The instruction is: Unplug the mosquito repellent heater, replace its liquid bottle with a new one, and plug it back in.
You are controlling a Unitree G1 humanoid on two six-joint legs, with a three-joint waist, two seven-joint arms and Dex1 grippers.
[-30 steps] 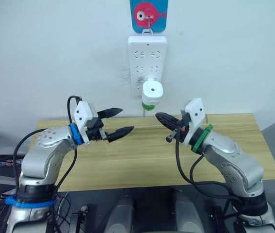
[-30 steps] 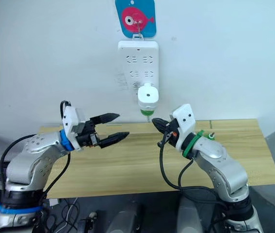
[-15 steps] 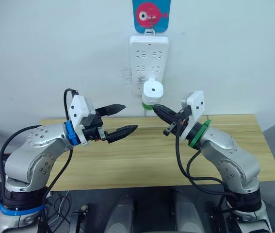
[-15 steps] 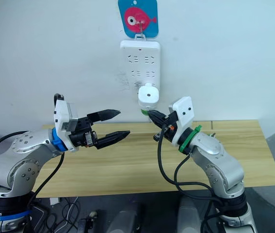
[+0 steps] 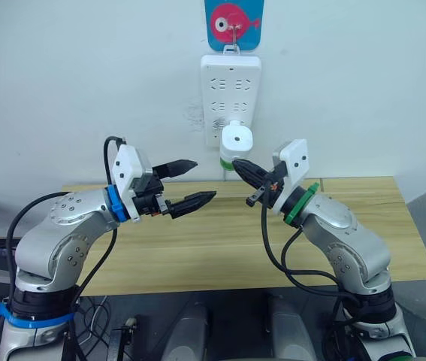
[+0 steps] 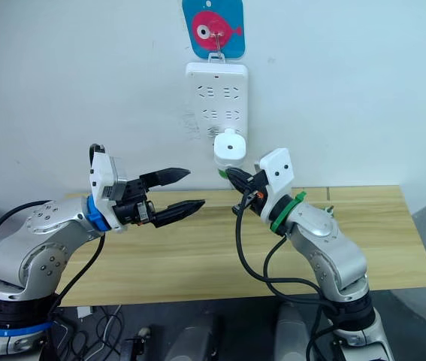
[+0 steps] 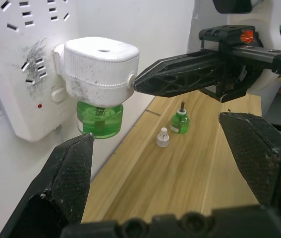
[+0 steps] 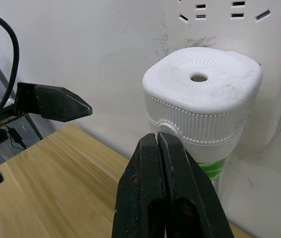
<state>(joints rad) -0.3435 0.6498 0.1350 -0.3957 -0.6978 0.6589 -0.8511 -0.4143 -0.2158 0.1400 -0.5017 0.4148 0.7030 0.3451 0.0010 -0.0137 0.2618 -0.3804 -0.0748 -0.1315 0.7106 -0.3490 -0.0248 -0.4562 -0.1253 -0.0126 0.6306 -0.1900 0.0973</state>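
The white mosquito repellent heater (image 5: 237, 139) is plugged into the wall socket strip (image 5: 231, 83), with its green liquid bottle (image 7: 99, 118) screwed in underneath. My right gripper (image 5: 237, 163) is shut, holding nothing, its tip against the small round button on the heater's side (image 8: 199, 94). My left gripper (image 5: 204, 179) hovers open over the table, a short way left of the heater and below it. A second green bottle (image 7: 180, 121) with a wick stands on the table near the wall, a small white cap (image 7: 163, 137) beside it.
The wooden table (image 5: 197, 241) runs along the white wall. Above the socket strip hangs a blue hook plate with a pink fish (image 5: 232, 15). The strip's upper sockets are free.
My right gripper has shifted only a little, staying close to the heater's side. The left arm lifted a little and stays open.
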